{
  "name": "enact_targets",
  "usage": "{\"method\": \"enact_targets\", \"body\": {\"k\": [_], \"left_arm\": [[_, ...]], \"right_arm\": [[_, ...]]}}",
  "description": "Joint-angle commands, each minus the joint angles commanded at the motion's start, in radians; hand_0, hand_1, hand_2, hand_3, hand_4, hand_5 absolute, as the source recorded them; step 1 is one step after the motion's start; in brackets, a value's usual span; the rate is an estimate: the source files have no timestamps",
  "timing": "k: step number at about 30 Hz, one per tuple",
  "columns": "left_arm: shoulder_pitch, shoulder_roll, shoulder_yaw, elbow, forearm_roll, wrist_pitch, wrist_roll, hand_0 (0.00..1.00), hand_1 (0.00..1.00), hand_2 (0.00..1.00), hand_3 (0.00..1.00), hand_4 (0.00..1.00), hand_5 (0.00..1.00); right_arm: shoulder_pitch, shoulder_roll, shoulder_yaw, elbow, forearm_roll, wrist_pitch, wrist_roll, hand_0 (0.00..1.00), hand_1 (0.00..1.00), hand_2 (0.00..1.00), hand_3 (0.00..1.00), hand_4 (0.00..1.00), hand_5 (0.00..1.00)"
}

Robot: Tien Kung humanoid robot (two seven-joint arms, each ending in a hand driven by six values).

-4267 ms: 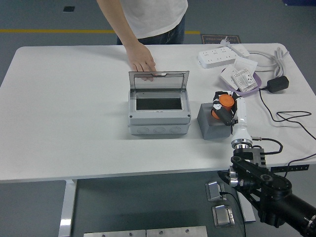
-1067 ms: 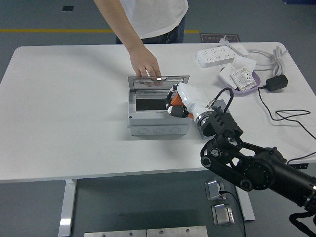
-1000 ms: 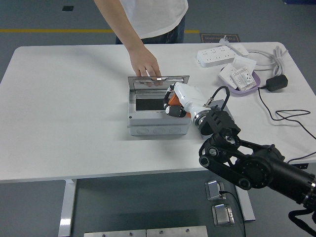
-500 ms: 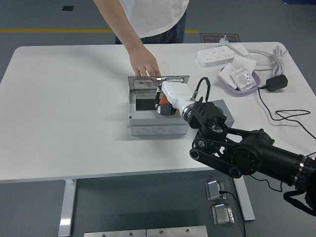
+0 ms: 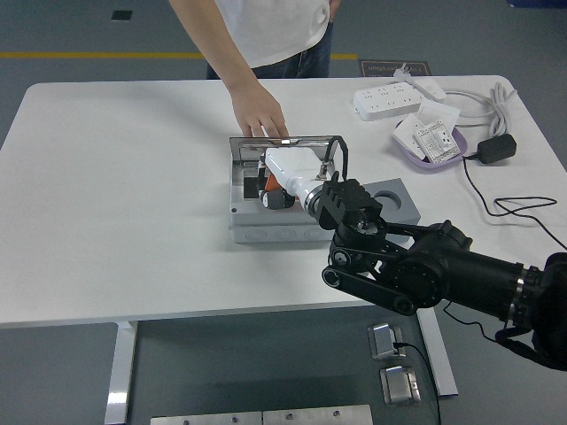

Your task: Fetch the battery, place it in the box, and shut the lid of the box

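Observation:
The grey box (image 5: 266,232) stands mid-table with its clear lid (image 5: 292,142) raised at the back. A person's hand (image 5: 261,119) rests on the lid's top edge. My right hand (image 5: 273,192), white with black fingers, reaches from the right into the box's opening, shut on the orange and black battery (image 5: 275,187), which sits low inside the opening. The grey battery holder (image 5: 394,200) with its round empty socket stands right of the box, partly behind my black arm (image 5: 416,270). My left hand is out of sight.
At the back right lie a white power strip (image 5: 390,99), a purple tray (image 5: 427,150) with a white socket part, a black adapter (image 5: 496,149) and cables (image 5: 514,208). The person stands at the far edge.
My right hand has carried the battery leftward from the holder over the box and lowered it into the opening. The person's hand stays on the lid.

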Motion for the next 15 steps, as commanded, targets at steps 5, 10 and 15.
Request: {"method": "enact_targets", "body": {"k": [5,10,15], "left_arm": [[0.0,0.002,0.0,0.0,0.002,-0.001,0.001,0.62,0.719,0.666,0.622,0.692,0.526],[-0.002,0.003,0.002,0.0,0.0,-0.001,0.001,0.621,0.719,0.666,0.623,0.692,0.526],[-0.005,0.006,0.004,0.0,0.001,-0.002,0.0,0.62,0.719,0.667,0.622,0.692,0.526]], "right_arm": [[0.027,0.003,-0.021,-0.006,-0.026,0.026,-0.01,0.139,0.202,0.219,0.224,0.067,0.007],[0.05,0.003,-0.04,-0.019,-0.047,0.031,-0.004,0.138,0.203,0.219,0.225,0.07,0.007],[0.063,0.004,-0.047,-0.028,-0.056,0.013,0.013,0.138,0.203,0.22,0.226,0.071,0.007]]}}
